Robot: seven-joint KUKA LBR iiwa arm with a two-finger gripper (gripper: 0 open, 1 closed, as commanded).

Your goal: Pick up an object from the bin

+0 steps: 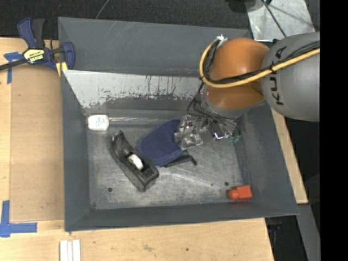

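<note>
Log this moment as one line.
gripper: over right edge of blue cloth | beside cloth: black tool | elsewhere: white piece, orange block

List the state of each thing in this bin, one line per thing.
gripper: lowered into the bin, at the blue cloth's right edge.
blue cloth: crumpled, mid-floor, its right edge under the gripper.
black hand plane: lying diagonally, just left of the cloth.
small white object: resting at the floor's back left, apart from the rest.
orange block: lying alone near the front right corner.
</note>
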